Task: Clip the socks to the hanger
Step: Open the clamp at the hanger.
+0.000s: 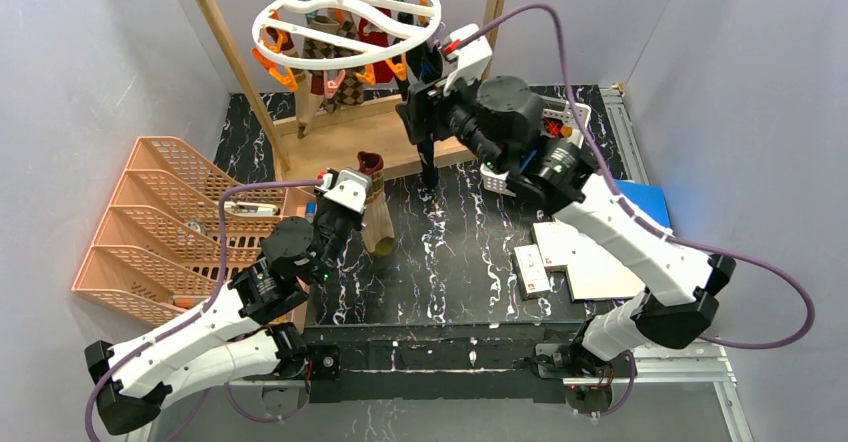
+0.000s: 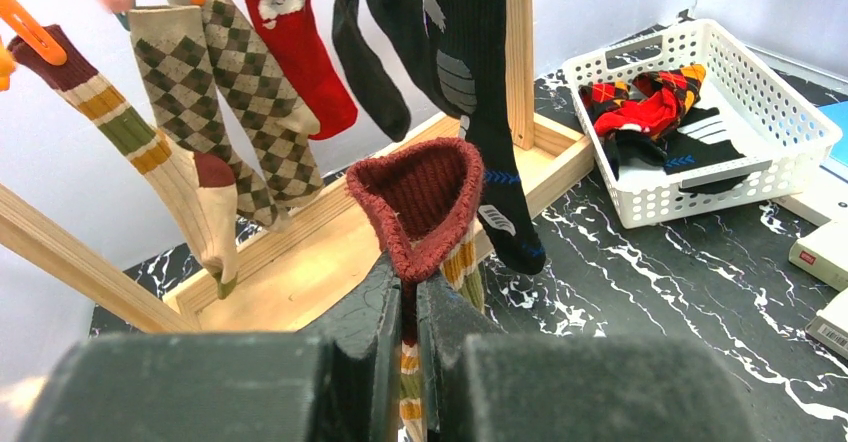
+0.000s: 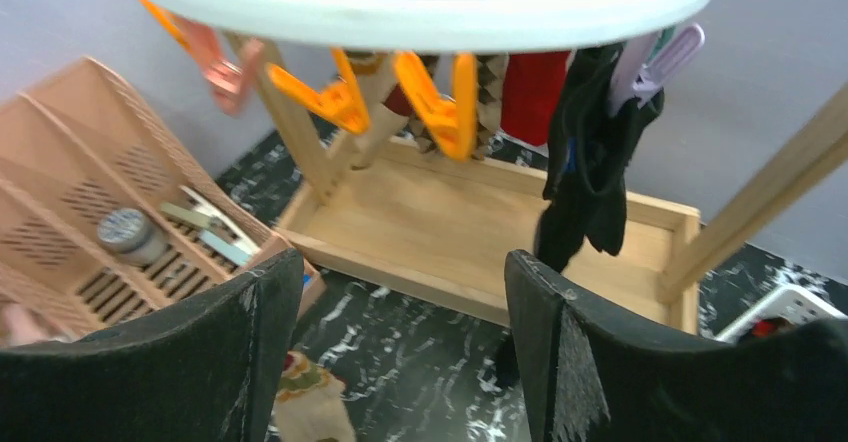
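The hanger (image 1: 340, 20) is a white ring with orange clips (image 3: 440, 102), hung from the wooden frame. Several socks hang from it: argyle ones (image 2: 250, 102), a red one (image 2: 295, 42) and black ones (image 2: 440, 62). My left gripper (image 2: 408, 282) is shut on a striped beige sock with a maroon cuff (image 2: 420, 192), holding it upright over the table (image 1: 375, 212) in front of the frame. My right gripper (image 3: 400, 282) stands open and empty just below the ring's rim (image 3: 430, 17), beside a black sock (image 3: 590, 162) on a purple clip.
The wooden frame's base (image 1: 345, 140) lies under the hanger. A peach slatted rack (image 1: 150, 227) stands at the left. A white lattice basket (image 2: 790, 122) holding more socks sits at the right, with flat white boxes (image 1: 585, 257) near the table's right edge.
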Motion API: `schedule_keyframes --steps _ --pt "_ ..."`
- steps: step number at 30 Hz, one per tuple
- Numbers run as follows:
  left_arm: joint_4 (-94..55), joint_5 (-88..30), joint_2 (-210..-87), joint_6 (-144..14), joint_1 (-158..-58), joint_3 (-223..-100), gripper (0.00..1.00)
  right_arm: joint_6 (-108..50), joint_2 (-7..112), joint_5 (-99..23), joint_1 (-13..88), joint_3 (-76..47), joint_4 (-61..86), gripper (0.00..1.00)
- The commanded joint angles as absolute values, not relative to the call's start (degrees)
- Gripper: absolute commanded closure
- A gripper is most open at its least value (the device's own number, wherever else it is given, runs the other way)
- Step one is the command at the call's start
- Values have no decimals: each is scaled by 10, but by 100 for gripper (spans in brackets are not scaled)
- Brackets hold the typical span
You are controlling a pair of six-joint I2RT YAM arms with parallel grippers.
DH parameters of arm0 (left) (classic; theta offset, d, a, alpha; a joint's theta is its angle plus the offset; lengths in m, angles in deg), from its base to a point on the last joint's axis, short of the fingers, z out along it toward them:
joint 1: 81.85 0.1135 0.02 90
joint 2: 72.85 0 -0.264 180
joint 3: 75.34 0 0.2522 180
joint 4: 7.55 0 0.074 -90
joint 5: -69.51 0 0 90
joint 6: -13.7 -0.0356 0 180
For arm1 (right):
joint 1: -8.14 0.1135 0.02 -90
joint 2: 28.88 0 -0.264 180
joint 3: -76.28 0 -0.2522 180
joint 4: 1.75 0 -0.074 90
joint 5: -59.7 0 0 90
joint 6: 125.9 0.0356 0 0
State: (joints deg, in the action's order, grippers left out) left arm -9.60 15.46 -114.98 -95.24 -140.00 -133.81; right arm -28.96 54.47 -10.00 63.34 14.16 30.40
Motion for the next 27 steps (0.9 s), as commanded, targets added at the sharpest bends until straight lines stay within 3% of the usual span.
schedule_keyframes --steps 1,11,27 --pt "-64 156 -1148 -953 -1402 -1335 100 -377 554 2 636 114 224 18" --pt "-63 167 -1139 -961 -1402 -1327 100 -405 590 -22 658 97 99 13" --pt "-99 184 -1088 -955 -1402 -1313 100 -393 667 -14 690 158 27 20"
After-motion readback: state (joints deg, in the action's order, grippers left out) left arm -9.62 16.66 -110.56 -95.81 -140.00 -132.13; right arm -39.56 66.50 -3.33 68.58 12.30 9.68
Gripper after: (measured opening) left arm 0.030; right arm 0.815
